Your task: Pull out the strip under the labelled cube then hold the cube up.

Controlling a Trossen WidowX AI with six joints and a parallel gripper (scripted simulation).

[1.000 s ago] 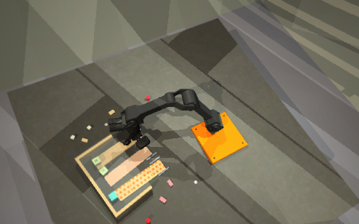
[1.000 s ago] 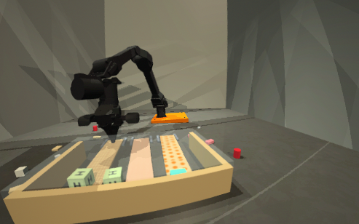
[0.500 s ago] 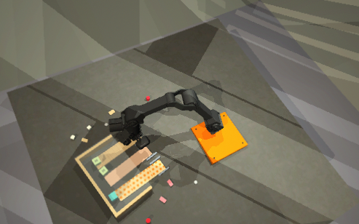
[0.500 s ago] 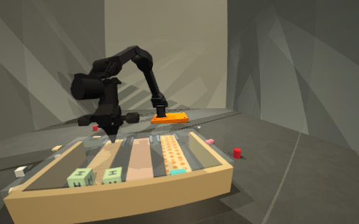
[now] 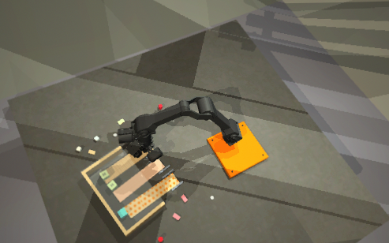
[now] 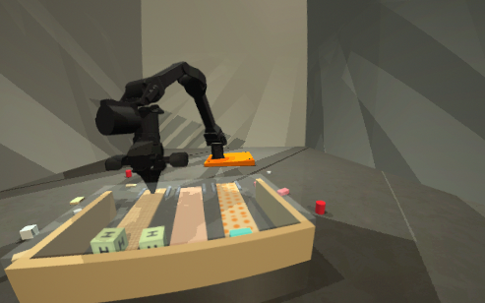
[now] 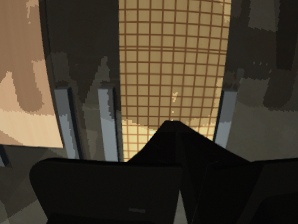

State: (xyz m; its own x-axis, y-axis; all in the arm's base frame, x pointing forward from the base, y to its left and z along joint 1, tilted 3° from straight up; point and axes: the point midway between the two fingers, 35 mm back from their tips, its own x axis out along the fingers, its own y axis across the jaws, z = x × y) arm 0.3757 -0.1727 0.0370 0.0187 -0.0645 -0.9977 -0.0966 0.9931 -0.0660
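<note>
Two pale green cubes marked H, one on the left [image 5: 104,174] [image 6: 110,241] and one on the right [image 5: 111,185] [image 6: 151,237], sit at the closed end of the gridded strip [image 5: 125,166] [image 6: 143,212] [image 7: 172,65]. How far each rests on it cannot be told. A plain pinkish strip [image 5: 136,181] [image 6: 188,212] [image 7: 20,65] lies beside it. A teal block [image 5: 122,213] [image 6: 240,232] is at the far end of the orange-dotted strip [image 5: 148,197] [image 6: 234,209]. My gripper [image 6: 152,192] [image 7: 171,127] is shut and empty, pointing down over the gridded strip's open end.
The wooden tray wall [image 6: 170,275] encloses three sides. Grey upright guides [image 7: 106,125] flank the strips at the open end. The orange base plate [image 5: 251,154] [image 6: 241,159] is beyond it. Small white, pink and red pieces, including a red cylinder [image 6: 320,208], lie around the tray.
</note>
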